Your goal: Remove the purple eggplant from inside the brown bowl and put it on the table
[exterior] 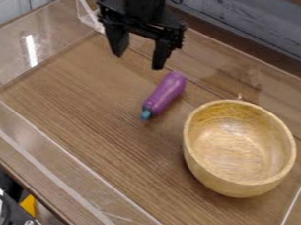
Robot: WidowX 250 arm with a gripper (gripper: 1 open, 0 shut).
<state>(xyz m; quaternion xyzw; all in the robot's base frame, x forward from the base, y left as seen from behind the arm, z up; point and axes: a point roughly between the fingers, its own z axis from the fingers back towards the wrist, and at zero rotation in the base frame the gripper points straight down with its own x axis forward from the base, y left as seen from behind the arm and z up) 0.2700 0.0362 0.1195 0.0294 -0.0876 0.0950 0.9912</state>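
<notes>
In the camera view, the gripper (137, 52) hangs with its fingers spread toward the worktop's far edge, while the purple eggplant (164, 95) lies on the worktop (93, 129), between the gripper and the brown bowl (237, 149) near the right edge.

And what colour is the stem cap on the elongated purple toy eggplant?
Teal, seen in the camera view.

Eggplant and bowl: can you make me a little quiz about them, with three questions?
1. True or false: the eggplant lies inside the bowl.
2. Fill in: the gripper above the table is ____ (open or shut).
3. Which is it? The bowl holds: A) a teal cup, B) nothing, C) a yellow block.
Key: 1 false; 2 open; 3 B.
</notes>
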